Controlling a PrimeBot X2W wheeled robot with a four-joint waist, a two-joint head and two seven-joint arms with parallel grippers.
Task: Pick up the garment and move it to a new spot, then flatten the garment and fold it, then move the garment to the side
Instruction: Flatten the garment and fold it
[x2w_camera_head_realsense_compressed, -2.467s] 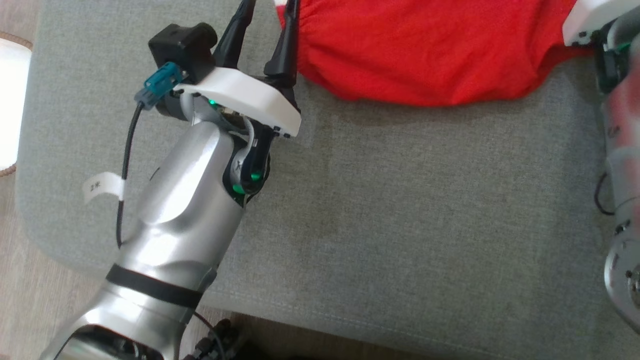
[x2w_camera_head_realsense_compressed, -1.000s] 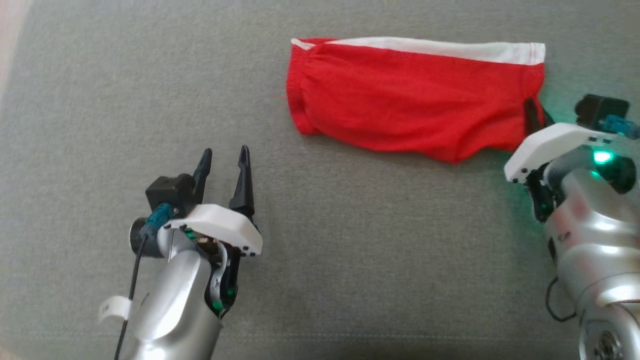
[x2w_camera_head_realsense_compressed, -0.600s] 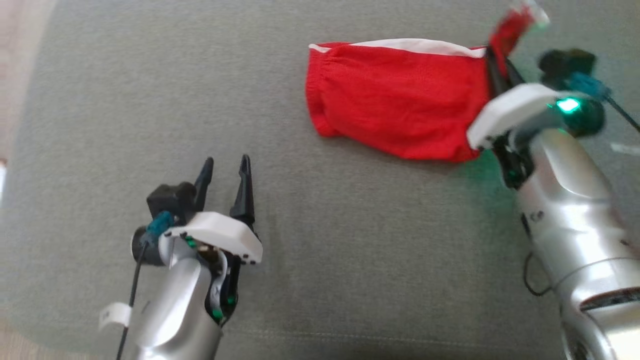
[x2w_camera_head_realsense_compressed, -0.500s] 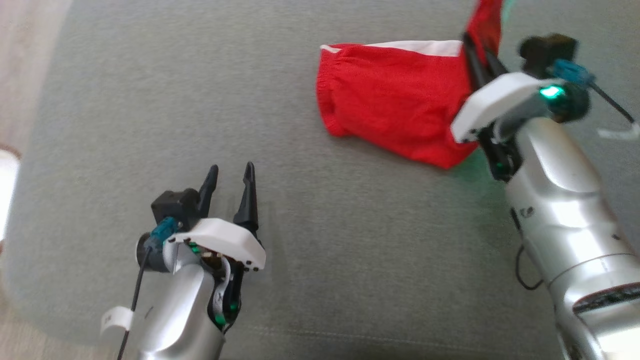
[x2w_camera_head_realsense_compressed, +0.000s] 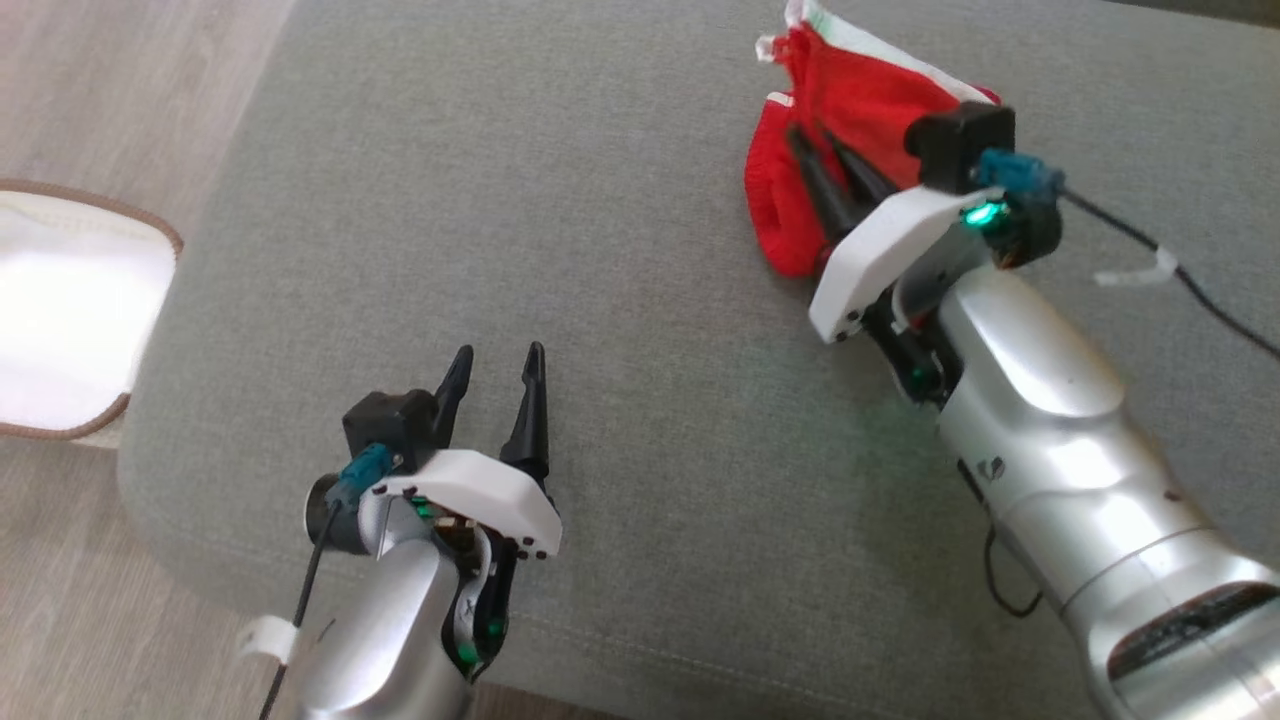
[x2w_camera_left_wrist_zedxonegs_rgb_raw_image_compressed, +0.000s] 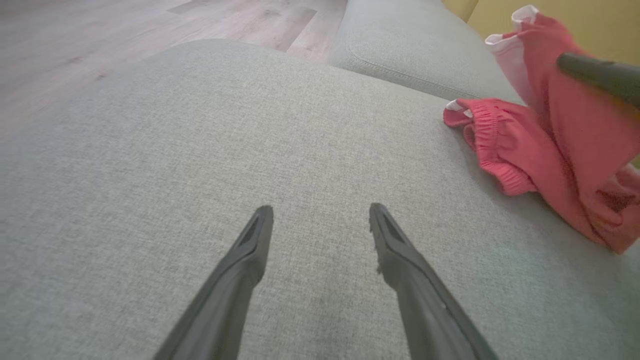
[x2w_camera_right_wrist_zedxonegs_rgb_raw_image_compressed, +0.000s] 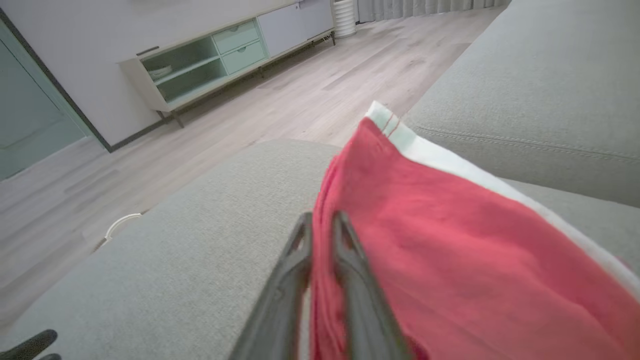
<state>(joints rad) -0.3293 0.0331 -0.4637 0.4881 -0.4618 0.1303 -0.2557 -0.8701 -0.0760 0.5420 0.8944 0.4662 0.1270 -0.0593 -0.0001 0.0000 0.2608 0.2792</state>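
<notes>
Now the right fingers (x2w_camera_head_realsense_compressed: 815, 175) pinch shut on an edge of the red garment (x2w_camera_head_realsense_compressed: 860, 95), holding that end raised off the sofa cushion (x2w_camera_head_realsense_compressed: 650, 350), likely to relocate it; the left fingers (x2w_camera_head_realsense_compressed: 530, 400) hover spread, empty.

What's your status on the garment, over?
Right gripper shut on red garment, one end raised, rest on grey cushion. Left gripper open, apart from it. No obstruction seen.
</notes>
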